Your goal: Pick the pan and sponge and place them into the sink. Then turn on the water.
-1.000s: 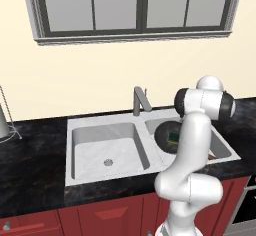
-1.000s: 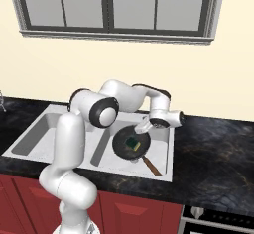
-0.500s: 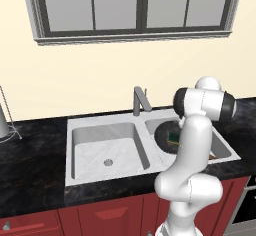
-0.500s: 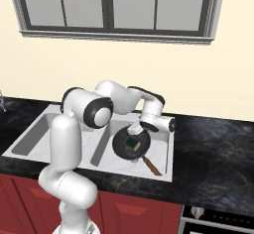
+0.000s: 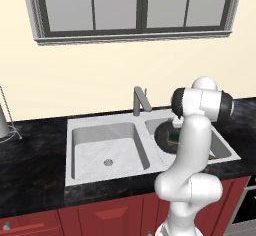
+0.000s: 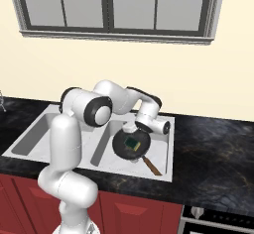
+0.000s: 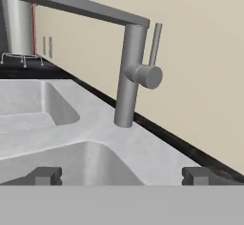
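The black pan (image 6: 124, 147) lies in the right basin of the grey marbled sink (image 6: 163, 171), its handle (image 6: 152, 166) pointing toward the front. The green-topped sponge (image 6: 131, 142) rests inside the pan (image 5: 164, 135). My gripper (image 6: 131, 128) hovers just above the pan's far rim, open with nothing between its fingers. In the hand view the gripper (image 7: 121, 176) faces the grey faucet (image 7: 127, 76) and its upright lever (image 7: 154, 43), across the sink's back rim (image 7: 114, 140). The faucet (image 5: 140, 100) stands behind the divider. Water is out of view.
Black counter (image 5: 30, 165) runs around the sink. A metal cylinder on a wire stand (image 7: 18, 26) sits at the counter's far left (image 5: 3, 122). The wall and window rise right behind the faucet. An oven front (image 6: 218, 223) is at the lower right.
The hand has swung a little leftward over the pan's back rim, toward the faucet. Pan and sponge have stayed put in the right basin; the jaws remain wide.
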Robot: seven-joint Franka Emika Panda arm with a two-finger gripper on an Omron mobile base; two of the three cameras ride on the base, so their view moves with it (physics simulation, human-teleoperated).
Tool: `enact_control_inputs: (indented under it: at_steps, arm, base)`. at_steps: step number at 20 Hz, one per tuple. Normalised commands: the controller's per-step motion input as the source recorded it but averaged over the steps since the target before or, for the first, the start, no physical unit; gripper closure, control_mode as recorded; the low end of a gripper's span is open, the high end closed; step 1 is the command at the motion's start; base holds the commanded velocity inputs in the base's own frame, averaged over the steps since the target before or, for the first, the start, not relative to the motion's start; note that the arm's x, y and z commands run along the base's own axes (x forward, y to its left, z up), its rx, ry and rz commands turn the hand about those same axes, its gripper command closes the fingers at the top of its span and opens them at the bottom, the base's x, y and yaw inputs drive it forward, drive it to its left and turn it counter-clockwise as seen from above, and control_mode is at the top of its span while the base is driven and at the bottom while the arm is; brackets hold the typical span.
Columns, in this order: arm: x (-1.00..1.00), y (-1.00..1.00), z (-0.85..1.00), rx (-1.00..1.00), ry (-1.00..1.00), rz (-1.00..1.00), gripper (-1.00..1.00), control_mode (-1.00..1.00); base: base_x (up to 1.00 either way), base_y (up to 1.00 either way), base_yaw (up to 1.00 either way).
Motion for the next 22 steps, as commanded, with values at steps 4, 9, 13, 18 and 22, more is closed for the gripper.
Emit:
enact_control_inputs:
  at_steps: [4,9,13,18,22]
  arm:
    - [0.19,0.09,0.04,0.08,-0.02,0.00,-1.00,-1.00]
    - [0.21,0.12,0.07,0.06,-0.02,0.00,-1.00,-1.00]
    - [0.25,0.11,0.05,0.06,-0.02,-0.01,-1.00,-1.00]
    - [0.29,0.14,0.05,0.06,-0.01,-0.01,-1.00,-1.00]
    - [0.31,0.17,0.05,0.06,0.00,0.00,-1.00,-1.00]
  base:
    - [0.00,0.00,0.00]
    - [0.00,0.00,0.00]
    - [0.00,0.00,0.00]
    - [0.00,0.00,0.00]
    - [0.00,0.00,0.00]
